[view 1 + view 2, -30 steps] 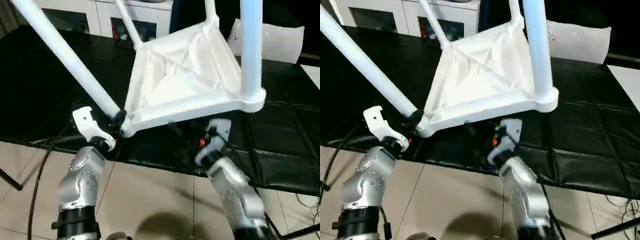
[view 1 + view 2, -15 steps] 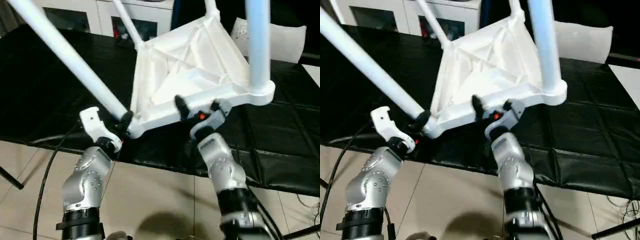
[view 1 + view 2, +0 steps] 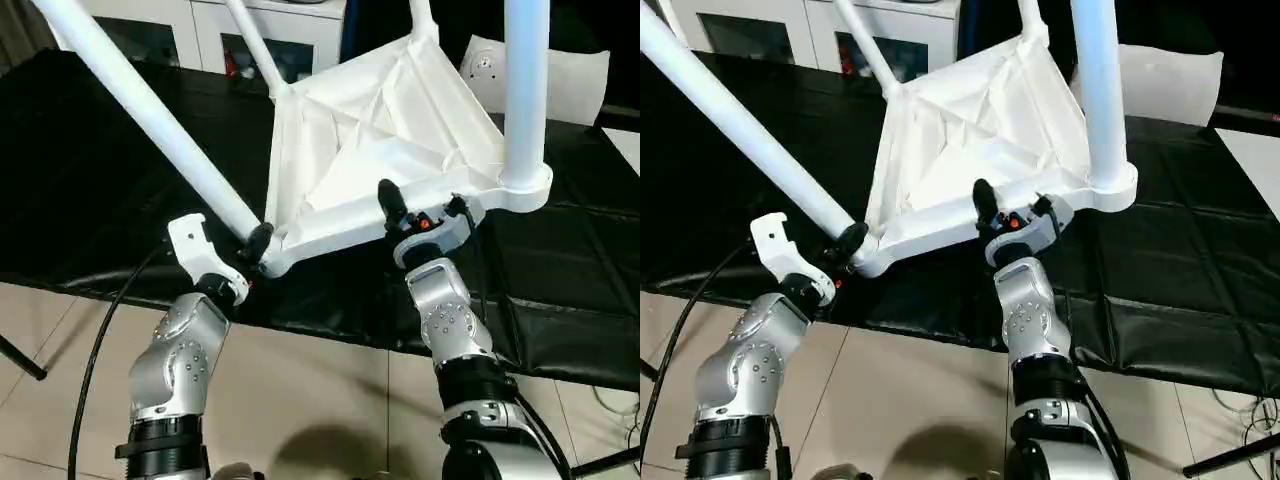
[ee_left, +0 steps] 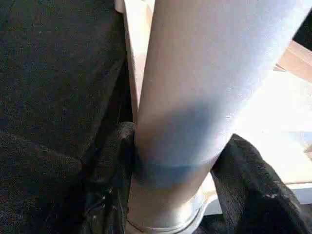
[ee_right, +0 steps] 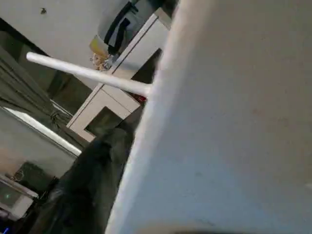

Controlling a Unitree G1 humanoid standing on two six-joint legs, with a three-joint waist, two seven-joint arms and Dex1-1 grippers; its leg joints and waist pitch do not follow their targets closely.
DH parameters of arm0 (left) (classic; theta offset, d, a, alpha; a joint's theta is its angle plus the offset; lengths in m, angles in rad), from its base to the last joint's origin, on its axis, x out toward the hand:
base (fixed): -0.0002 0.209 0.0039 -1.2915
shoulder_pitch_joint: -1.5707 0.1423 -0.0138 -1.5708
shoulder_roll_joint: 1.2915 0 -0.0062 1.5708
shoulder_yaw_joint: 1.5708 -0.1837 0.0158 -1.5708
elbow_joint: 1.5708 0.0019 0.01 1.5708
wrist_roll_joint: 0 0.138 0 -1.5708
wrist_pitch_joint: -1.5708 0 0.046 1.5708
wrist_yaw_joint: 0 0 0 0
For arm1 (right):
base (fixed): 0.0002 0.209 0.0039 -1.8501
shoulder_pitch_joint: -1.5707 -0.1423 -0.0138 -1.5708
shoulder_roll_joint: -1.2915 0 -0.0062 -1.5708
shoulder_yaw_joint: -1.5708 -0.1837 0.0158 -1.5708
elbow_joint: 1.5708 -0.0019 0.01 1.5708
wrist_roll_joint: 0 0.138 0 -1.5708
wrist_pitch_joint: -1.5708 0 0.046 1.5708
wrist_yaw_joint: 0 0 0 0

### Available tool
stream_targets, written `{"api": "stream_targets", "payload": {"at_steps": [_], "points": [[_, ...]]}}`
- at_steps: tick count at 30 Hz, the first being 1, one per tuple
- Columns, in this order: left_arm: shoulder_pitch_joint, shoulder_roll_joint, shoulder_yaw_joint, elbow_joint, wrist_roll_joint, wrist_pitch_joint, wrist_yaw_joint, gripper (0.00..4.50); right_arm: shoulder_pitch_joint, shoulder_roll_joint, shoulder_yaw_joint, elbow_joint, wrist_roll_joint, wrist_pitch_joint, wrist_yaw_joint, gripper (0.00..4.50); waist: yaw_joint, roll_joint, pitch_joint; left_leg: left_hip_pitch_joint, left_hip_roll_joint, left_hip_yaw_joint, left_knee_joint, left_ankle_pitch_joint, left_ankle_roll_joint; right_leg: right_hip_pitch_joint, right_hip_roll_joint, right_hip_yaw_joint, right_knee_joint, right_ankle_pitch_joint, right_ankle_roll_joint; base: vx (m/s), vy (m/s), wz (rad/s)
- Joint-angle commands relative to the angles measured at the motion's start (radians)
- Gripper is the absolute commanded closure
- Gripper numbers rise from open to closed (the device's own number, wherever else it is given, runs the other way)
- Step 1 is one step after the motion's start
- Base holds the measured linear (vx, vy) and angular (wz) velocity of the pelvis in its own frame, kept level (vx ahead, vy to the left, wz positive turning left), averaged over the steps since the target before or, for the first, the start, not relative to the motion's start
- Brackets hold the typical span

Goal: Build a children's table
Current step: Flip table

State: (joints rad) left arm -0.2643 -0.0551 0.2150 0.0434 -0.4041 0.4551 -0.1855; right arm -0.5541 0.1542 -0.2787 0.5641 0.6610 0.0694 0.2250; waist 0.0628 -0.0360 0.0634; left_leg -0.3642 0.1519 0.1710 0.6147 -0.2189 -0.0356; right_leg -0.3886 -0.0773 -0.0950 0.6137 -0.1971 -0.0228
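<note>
Upturned children's table [image 3: 385, 150] at frame centre, on the black surface [image 3: 90, 170].
Left end effector [image 3: 258, 243] clamped on a leg [image 3: 150, 105]; right end effector [image 3: 420, 207] straddles the tabletop's near rim, grip uncertain.

White children's table [image 3: 380, 160] upside down, tilted (ribbed underside showing), legs [image 3: 150, 110] fitted

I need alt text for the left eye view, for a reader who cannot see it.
An upside-down white tabletop with legs rising from its corners sits tilted over a black mat. The left gripper clasps the near-left leg at its base, and the right gripper straddles the tabletop's near rim.
</note>
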Motion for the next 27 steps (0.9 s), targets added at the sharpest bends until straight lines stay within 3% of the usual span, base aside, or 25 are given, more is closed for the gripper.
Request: {"api": "stream_targets", "payload": {"at_steps": [1, 7, 10, 14, 19, 21, 22, 27], "points": [[0.012, -0.047, -0.039, 0.022, -0.030, 0.029, -0.005, 2.44, -0.086, 0.117, -0.013, 0.005, 0.014, -0.016, -0.003, 1.67, -0.002, -0.001, -0.065, 0.007, 0.089, -0.025, -0.085, -0.070, 0.046, 0.048, -0.097, 0.073, -0.063, -0.090, -0.199, 0.000, 0.000, 0.00], [0.014, -0.048, -0.046, 0.025, -0.019, 0.015, -0.005, 2.44, -0.095, 0.111, -0.007, 0.014, 0.024, -0.033, -0.010, 2.15, -0.002, 0.000, -0.066, 0.008, 0.089, -0.024, -0.084, -0.068, 0.049, 0.046, -0.095, 0.072, -0.062, -0.085, -0.197, 0.000, 0.000, 0.00], [0.014, -0.038, -0.050, 0.019, -0.026, 0.015, -0.028, 1.74, -0.101, 0.108, -0.009, 0.007, 0.026, -0.041, -0.016, 2.24, -0.002, 0.001, -0.066, 0.007, 0.089, -0.024, -0.084, -0.073, 0.045, 0.047, -0.095, 0.072, -0.063, -0.094, -0.194, 0.000, 0.000, 0.00], [0.018, -0.015, -0.068, 0.002, -0.017, 0.004, -0.062, 1.74, -0.108, 0.100, -0.006, 0.000, 0.021, -0.061, -0.023, 2.30, -0.002, 0.000, -0.067, 0.006, 0.089, -0.024, -0.085, -0.068, 0.043, 0.047, -0.095, 0.072, -0.062, -0.090, -0.192, 0.000, 0.000, 0.00], [0.064, 0.097, -0.158, -0.051, 0.015, -0.020, -0.227, 1.28, -0.133, 0.042, -0.023, 0.003, -0.013, -0.137, -0.100, 2.33, -0.001, -0.001, -0.080, 0.001, 0.082, -0.024, -0.074, 0.040, 0.079, 0.048, -0.092, 0.069, -0.040, 0.033, -0.206, 0.000, 0.000, 0.00], [0.085, 0.143, -0.190, -0.076, 0.033, -0.039, -0.286, 1.20, -0.135, 0.022, -0.027, -0.002, -0.035, -0.161, -0.125, 2.33, -0.003, 0.002, -0.079, 0.007, 0.080, -0.016, -0.067, 0.070, 0.107, 0.036, -0.085, 0.070, -0.036, 0.083, -0.222, 0.000, 0.000, 0.00], [0.098, 0.171, -0.205, -0.093, 0.048, -0.061, -0.314, 1.14, -0.133, 0.008, -0.027, -0.014, -0.049, -0.174, -0.134, 2.34, -0.004, -0.001, -0.079, 0.004, 0.080, -0.015, -0.067, 0.070, 0.119, 0.037, -0.085, 0.071, -0.036, 0.081, -0.227, 0.000, 0.000, 0.00], [0.143, 0.270, -0.231, -0.188, 0.042, -0.086, -0.423, 0.68, -0.111, -0.053, -0.002, -0.085, -0.136, -0.213, -0.186, 2.41, 0.001, 0.001, -0.074, 0.002, 0.083, -0.015, -0.072, 0.026, 0.097, 0.037, -0.084, 0.070, -0.037, 0.022, -0.217, 0.000, 0.000, 0.00]]}}
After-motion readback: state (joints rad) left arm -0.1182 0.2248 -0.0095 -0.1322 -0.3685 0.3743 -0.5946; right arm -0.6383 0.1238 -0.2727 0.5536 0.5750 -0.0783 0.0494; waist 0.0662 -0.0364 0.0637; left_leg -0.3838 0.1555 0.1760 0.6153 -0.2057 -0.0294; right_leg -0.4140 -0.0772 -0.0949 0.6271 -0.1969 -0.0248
